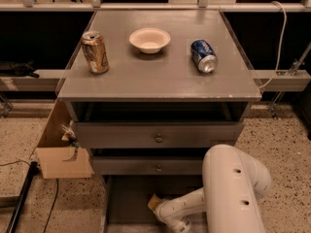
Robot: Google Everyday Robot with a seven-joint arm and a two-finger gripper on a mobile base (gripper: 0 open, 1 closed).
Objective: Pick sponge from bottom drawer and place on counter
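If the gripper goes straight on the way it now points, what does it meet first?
The gripper sits low in the bottom drawer, at the picture's lower edge, apparently pointing down. It would likely meet the drawer floor first; the sponge shows beside the arm's bend, and whether it is in line isn't clear.

At 12 o'clock on the surface (160, 84) sits a white bowl (149, 39). A gold can (95, 52) stands upright at 10 o'clock, well apart from the bowl, and a blue can (203, 55) lies on its side at 2 o'clock. Below them, two knobbed drawers (158, 136) stack one over the other. An open cardboard box (60, 152) rests on the speckled floor (282, 144) at 8 o'clock. A white cable (280, 38) hangs at 3 o'clock. My fingers (156, 208) are low at 6 o'clock.
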